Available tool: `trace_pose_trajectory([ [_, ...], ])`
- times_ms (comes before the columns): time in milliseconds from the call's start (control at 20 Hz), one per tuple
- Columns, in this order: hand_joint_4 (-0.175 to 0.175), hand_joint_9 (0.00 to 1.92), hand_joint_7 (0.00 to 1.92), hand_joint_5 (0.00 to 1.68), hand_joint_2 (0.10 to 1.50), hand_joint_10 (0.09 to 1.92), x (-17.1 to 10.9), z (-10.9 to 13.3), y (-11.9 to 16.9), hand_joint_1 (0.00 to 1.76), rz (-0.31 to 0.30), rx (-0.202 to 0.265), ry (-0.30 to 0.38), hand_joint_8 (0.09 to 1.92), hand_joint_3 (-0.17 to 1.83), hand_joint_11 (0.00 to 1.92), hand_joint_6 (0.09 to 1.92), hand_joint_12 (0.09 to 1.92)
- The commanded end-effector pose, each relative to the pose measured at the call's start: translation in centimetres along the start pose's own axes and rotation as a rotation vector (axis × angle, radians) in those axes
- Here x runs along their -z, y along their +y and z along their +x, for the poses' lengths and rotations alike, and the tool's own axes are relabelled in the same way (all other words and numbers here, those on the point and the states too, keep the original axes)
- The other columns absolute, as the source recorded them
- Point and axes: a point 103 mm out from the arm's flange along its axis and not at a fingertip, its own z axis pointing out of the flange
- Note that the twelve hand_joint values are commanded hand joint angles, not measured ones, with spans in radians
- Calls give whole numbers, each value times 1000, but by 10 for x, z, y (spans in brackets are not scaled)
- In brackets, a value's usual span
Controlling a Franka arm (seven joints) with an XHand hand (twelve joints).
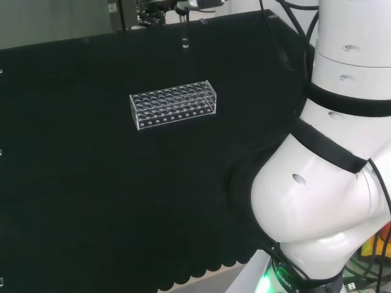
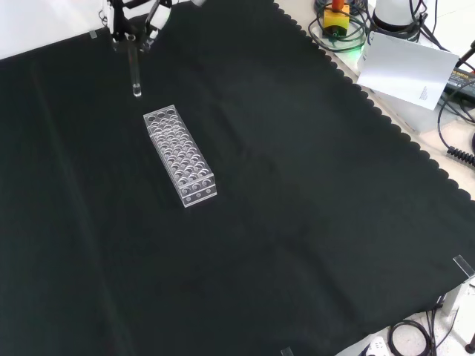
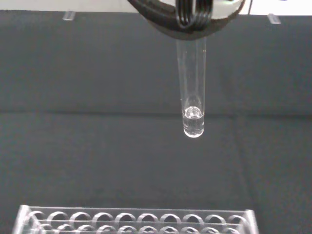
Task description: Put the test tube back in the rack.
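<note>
A clear test tube [image 2: 136, 70] hangs upright from my hand [image 2: 133, 18] at the front view's top left, fingers pinched on its upper end. Its rounded bottom [image 3: 193, 124] is above bare cloth, short of the rack's end and higher than its top. The clear plastic rack [image 2: 179, 154] with many round holes lies on the black cloth; one of its long sides shows in the wrist view. In the head view the rack [image 1: 174, 105] sits mid-bench, with the tube's tip [image 1: 185, 42] beyond it and the hand [image 1: 156, 11] at the top edge.
The arm's white links [image 1: 330, 183] stand at the head view's right. Off the cloth's scalloped edge in the front view are a white box [image 2: 404, 70], a yellow and red button unit [image 2: 335, 15] and cables [image 2: 456, 141].
</note>
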Motion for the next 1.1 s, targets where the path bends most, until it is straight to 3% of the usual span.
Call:
trace_pose_trajectory([
  [50,-175,1181,1239,1244,1005,644,-6,18,6,1415,2,31,45,947,0,1064,226,1036],
  [500,-175,1182,1233,1246,1005,645,-42,28,4,1415,45,42,97,954,0,1065,222,1035],
  [1100,-175,1181,1233,1246,1005,647,-67,41,8,1415,82,63,111,954,0,1065,220,1035],
])
